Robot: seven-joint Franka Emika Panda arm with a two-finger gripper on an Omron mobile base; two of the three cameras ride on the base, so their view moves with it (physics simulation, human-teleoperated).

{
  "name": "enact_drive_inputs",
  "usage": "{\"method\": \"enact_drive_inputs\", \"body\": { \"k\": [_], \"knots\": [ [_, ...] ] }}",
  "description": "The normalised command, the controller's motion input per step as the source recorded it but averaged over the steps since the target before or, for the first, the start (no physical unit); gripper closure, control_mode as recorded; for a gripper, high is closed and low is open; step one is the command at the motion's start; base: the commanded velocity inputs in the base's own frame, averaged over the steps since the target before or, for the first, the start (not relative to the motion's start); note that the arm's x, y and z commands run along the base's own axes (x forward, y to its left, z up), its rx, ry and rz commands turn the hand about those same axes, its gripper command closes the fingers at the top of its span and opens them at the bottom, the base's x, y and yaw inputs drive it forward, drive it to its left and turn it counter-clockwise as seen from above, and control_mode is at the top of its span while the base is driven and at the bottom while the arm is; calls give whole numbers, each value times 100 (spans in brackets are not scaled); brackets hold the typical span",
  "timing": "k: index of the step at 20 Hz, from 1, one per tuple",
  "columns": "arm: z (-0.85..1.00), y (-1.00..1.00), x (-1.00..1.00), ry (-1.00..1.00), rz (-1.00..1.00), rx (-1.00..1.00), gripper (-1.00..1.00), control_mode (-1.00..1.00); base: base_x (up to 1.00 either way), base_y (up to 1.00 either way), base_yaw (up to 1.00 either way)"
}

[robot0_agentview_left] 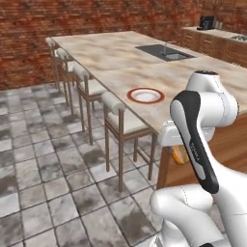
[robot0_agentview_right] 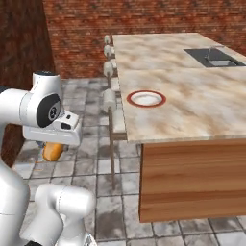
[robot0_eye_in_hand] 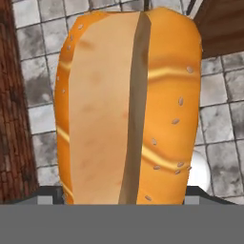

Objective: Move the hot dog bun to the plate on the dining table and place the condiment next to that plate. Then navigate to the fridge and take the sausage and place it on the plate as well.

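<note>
Carrying the hot dog bun (robot0_eye_in_hand: 128, 105) between wide-spread fingers, low beside the counter (robot0_agentview_right: 202, 105), risks clipping its edge before reaching the plate (robot0_agentview_right: 146, 98).

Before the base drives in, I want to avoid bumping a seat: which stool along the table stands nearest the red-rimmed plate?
The stool at the row's near end, closest to the robot: the plate lies right beside it; the others stand farther along.

Left and right base views: behind arm, facing forward-down; shared, beige veined marble dining table (robot0_agentview_left: 120, 62) with round red-rimmed white plate (robot0_agentview_right: 146, 99). Hand view: close on golden-orange seeded bun (robot0_eye_in_hand: 128, 105), grey floor tiles (robot0_eye_in_hand: 38, 43) beyond.
</note>
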Motion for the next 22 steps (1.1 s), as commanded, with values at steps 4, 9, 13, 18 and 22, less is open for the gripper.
{"method": "enact_drive_inputs", "body": {
  "k": [4, 9, 13, 18, 22],
  "knots": [
    [0, 0, 0, 0, 0, 0, 100, 100, 70, 25, -43],
    [0, 0, 0, 0, 0, 0, 100, 100, 68, 38, -43],
    [0, 0, 0, 0, 0, 0, 100, 100, 58, 73, -38],
    [0, 0, 0, 0, 0, 0, 100, 100, 65, 91, -38],
    [0, 0, 0, 0, 0, 0, 100, 100, 48, 97, -42]
  ]
}}
